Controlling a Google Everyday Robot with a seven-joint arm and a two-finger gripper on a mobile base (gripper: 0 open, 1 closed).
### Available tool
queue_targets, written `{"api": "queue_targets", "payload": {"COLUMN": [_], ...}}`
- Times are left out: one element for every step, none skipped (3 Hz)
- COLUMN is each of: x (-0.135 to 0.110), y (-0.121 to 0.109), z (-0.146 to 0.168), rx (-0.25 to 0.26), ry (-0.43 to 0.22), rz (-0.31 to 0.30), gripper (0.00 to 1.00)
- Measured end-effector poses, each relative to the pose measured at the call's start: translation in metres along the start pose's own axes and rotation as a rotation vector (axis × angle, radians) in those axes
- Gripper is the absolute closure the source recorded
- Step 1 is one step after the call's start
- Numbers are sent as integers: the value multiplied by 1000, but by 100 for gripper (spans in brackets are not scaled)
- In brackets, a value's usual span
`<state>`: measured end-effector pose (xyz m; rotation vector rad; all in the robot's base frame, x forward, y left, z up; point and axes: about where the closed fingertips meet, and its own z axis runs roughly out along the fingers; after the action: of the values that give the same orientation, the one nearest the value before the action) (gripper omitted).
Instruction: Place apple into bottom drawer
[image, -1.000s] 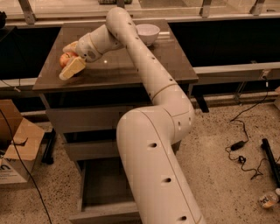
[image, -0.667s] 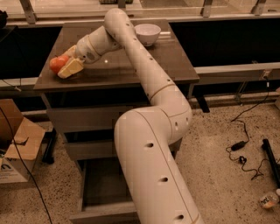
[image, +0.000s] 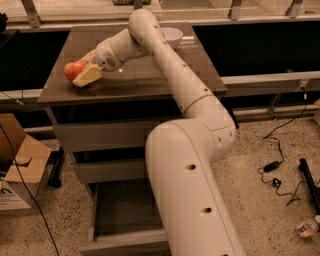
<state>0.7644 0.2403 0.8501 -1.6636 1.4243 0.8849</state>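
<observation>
A white bowl (image: 171, 35) sits at the bench's (image: 135, 82) far edge. On the speckled floor (image: 250, 210): cardboard box (image: 22, 170) left, black cables (image: 274, 167) right.

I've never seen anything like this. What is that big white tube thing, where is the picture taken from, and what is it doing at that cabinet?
The white tube is a robot arm, jointed somewhat like ours. There is only one camera, looking down along the arm; where it is mounted I cannot say. The arm ends in a gripper, its clamp-like hand, at the left edge of the cabinet top, right against a red-orange apple. Whether it truly grips the apple is unclear. A white bowl sits at the back. Below, the bottom drawer is pulled open; the apple should go there. A cardboard box stands on the floor.
</observation>
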Motion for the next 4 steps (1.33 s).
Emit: {"api": "queue_targets", "payload": {"x": [-2, -19, -62, -50], "y": [14, 40, 103, 165], "z": [-28, -76, -164, -184], "rx": [36, 107, 235, 225], "ry": [-8, -15, -28, 33], "rz": [-5, -40, -82, -44], "gripper": [100, 100, 100, 100]}}
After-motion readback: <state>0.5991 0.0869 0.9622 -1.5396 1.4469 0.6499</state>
